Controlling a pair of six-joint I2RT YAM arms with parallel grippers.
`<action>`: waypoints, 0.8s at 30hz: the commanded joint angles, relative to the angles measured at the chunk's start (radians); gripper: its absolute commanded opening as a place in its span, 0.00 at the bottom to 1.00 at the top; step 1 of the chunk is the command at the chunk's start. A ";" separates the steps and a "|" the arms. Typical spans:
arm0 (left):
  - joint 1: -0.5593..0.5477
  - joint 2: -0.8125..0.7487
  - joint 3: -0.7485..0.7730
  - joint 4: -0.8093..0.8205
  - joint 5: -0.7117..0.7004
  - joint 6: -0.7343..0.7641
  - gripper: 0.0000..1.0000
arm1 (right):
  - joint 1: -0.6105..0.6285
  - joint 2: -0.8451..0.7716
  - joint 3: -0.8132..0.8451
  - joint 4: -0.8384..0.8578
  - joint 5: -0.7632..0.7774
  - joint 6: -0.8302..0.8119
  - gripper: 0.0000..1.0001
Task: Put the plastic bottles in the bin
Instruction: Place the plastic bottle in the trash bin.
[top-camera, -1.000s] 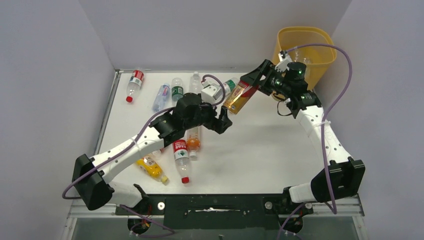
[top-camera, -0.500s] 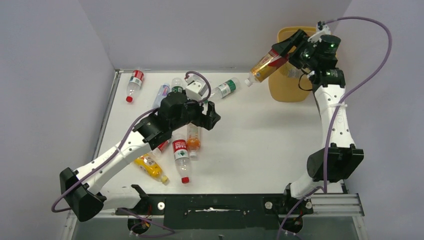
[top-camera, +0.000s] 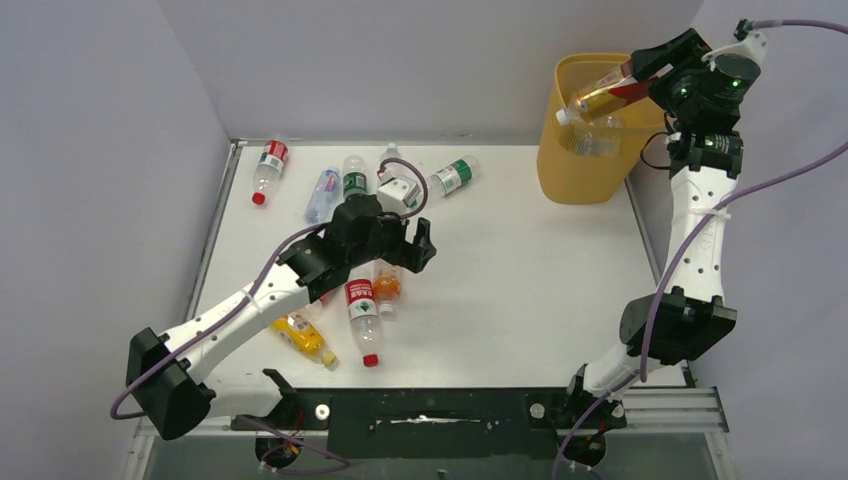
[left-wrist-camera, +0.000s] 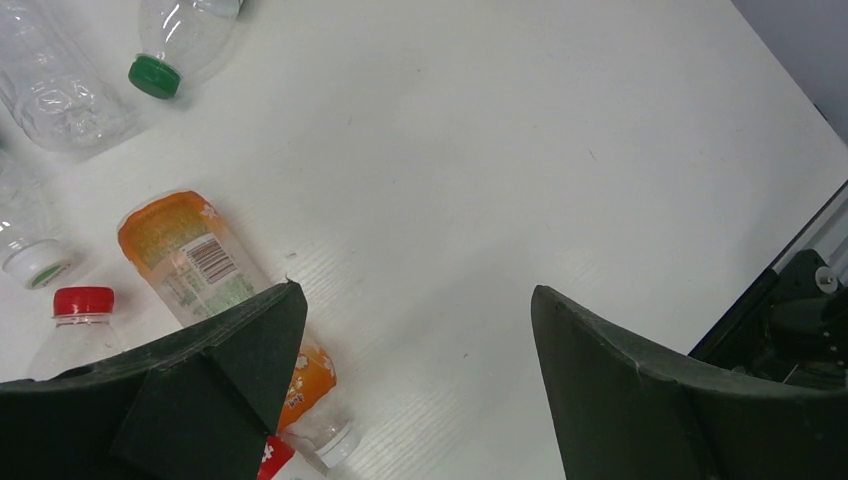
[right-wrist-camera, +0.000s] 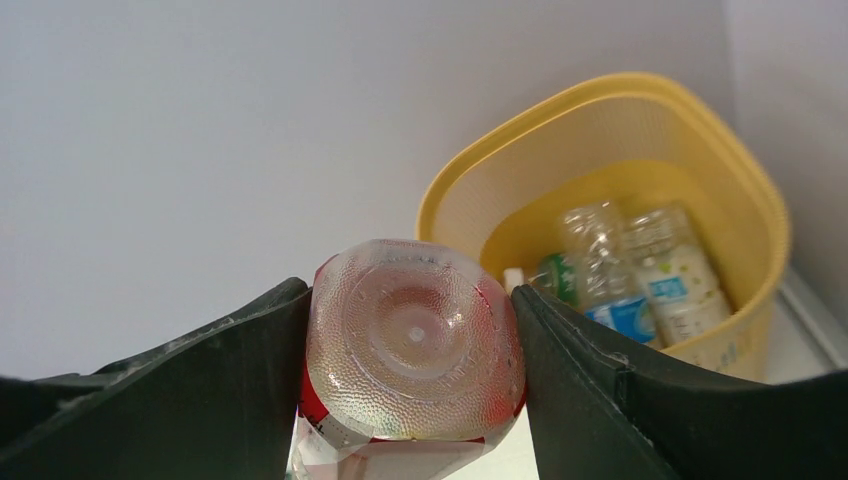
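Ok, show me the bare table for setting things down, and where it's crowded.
Free: the wide bare stretch of table between the left gripper, the bin and the front edge. Crowded: the back-left row of bottles and the cluster under the left arm, around the orange bottle.

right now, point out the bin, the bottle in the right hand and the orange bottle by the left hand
bin (top-camera: 585, 180), top external view, front wall
red-labelled bottle (right-wrist-camera: 415, 340), right wrist view, its base
orange bottle (left-wrist-camera: 190, 258), left wrist view, barcode label
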 joint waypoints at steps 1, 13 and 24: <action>0.016 0.048 0.022 0.071 0.004 0.052 0.84 | -0.006 -0.049 0.031 0.109 0.187 -0.035 0.50; 0.124 0.355 0.258 0.075 0.056 0.108 0.84 | -0.007 0.038 0.025 0.283 0.443 -0.119 0.59; 0.183 0.542 0.512 0.051 0.058 0.155 0.84 | -0.007 0.296 0.274 0.194 0.330 -0.139 0.95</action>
